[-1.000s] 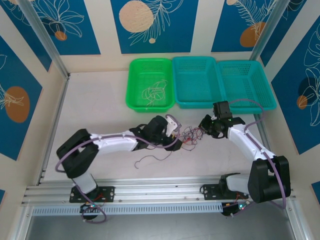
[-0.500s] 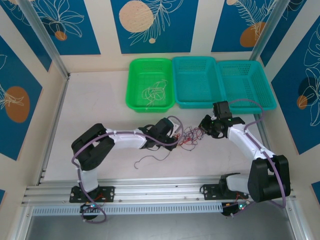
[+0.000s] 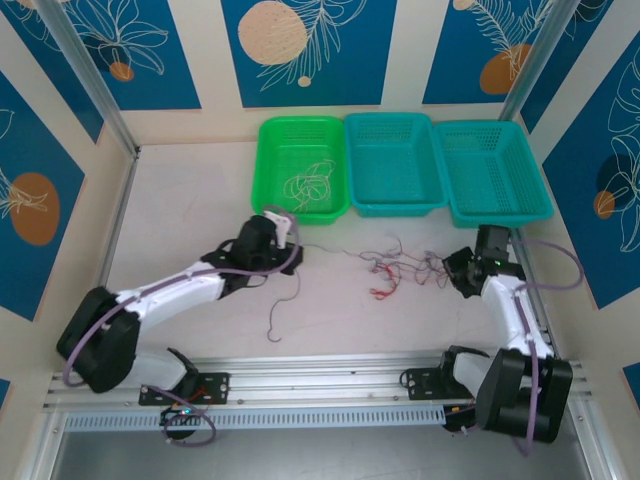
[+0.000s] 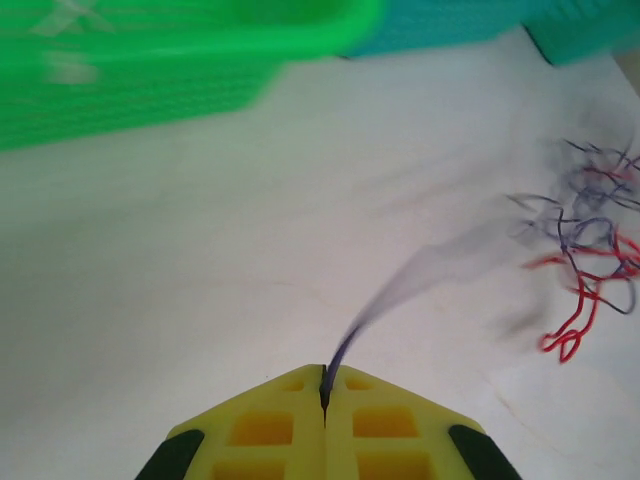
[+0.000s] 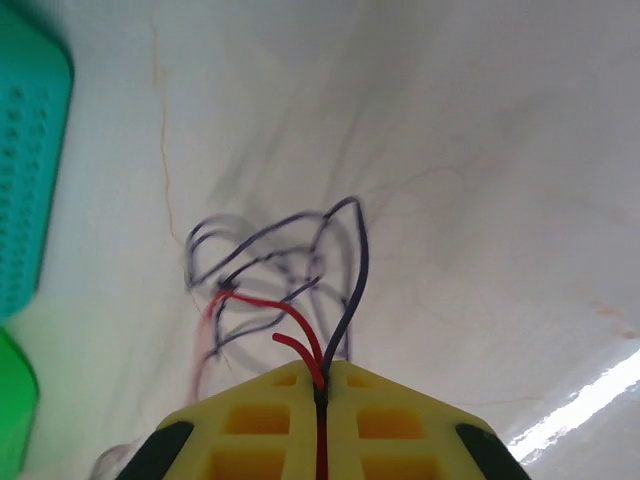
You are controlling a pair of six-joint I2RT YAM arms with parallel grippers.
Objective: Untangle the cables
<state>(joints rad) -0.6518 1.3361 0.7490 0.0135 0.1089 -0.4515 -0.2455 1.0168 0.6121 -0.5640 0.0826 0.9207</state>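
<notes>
Our left gripper [image 4: 324,388] clamped one dark strand [image 4: 338,350] and our right gripper [image 5: 322,385] pinched red and dark ones, so the cables [image 3: 395,268] stretched apart between them.

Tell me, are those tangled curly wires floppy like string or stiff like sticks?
Probably floppy: the thin red and dark purple curly wires lie in loose loops on the white table. Likely very light: one thread-thin strand stretches from the left arm's shut yellow fingers. They probably snag each other easily.

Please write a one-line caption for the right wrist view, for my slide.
Right end effector shut on red and dark purple cables over the white table.
</notes>
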